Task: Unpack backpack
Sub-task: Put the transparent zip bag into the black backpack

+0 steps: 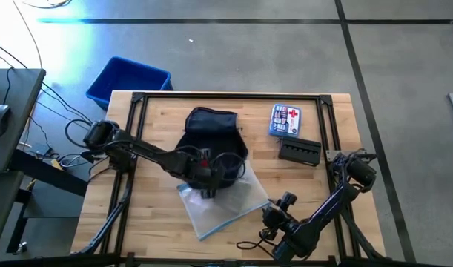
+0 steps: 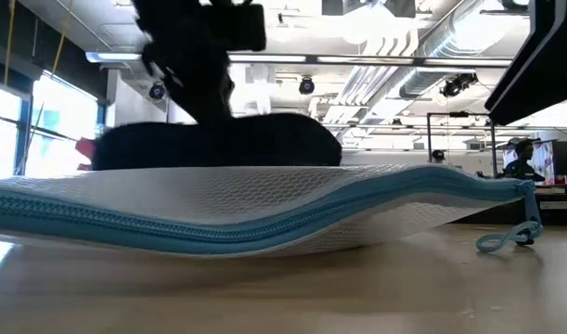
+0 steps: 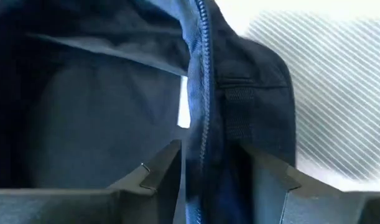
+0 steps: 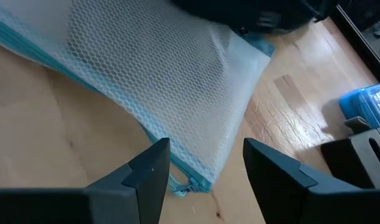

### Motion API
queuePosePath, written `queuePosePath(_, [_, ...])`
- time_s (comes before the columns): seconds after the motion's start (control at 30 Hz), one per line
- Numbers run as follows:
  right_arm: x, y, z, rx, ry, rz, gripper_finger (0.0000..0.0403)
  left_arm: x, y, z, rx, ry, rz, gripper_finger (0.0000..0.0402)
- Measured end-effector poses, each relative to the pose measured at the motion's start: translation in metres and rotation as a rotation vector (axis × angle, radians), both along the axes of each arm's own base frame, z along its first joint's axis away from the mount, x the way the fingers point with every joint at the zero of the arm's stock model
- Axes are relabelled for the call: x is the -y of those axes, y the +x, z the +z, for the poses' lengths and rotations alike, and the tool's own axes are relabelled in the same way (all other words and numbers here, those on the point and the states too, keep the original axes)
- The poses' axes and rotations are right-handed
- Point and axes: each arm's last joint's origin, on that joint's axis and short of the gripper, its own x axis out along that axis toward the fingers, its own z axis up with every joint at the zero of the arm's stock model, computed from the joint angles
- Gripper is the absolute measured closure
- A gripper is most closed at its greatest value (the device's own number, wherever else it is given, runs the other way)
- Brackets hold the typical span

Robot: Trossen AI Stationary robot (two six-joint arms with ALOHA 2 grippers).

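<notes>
The mesh pouch (image 2: 264, 209) lies nearest, already out. Behind it, mid-table, the backpack (image 1: 210, 126) sits with the left gripper (image 3: 205, 177) parted astride its zipper edge, gripping nothing. Right gripper (image 4: 205, 165) waits empty, half-open. Next: reach deeper inside.

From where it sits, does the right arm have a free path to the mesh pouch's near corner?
Probably yes. The right gripper stands open just short of the mesh pouch, with only bare table between them.
</notes>
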Motion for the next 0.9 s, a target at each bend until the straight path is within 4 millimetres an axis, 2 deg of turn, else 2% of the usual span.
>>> queuePosePath(0.1, [0.0,0.0,0.0,-0.001,-0.001,0.002,0.0213,-0.013,0.005,-0.001,0.08,0.066,0.094,0.0271])
queuePosePath(0.23, [0.0,0.0,0.0,0.007,-0.007,0.003,0.0213,-0.024,0.016,0.005,0.185,0.06,0.118,0.0271])
queuePosePath(0.37, [0.0,0.0,0.0,0.009,-0.007,0.002,0.0213,-0.025,0.024,0.018,0.205,0.046,0.036,0.0269])
queuePosePath(0.47, [0.0,0.0,0.0,0.008,-0.007,0.007,0.0213,-0.019,0.023,0.032,0.143,0.047,-0.059,0.0268])
queuePosePath(0.57, [-0.007,0.003,-0.001,-0.003,-0.02,0.101,0.0213,0.001,0.017,0.049,0.067,-0.018,-0.166,0.0268])
queuePosePath(0.63, [-0.018,0.007,-0.002,-0.049,-0.052,0.268,0.0213,0.022,0.007,0.054,-0.006,-0.093,-0.244,0.0268])
queuePosePath(0.73, [-0.033,0.009,-0.01,-0.166,-0.19,0.549,0.0213,0.061,-0.013,0.051,-0.111,-0.189,-0.343,0.0268])
queuePosePath(0.9, [-0.03,0.018,-0.031,-0.247,-0.374,0.605,0.0213,0.128,-0.06,0.047,-0.182,-0.23,-0.35,0.0268])
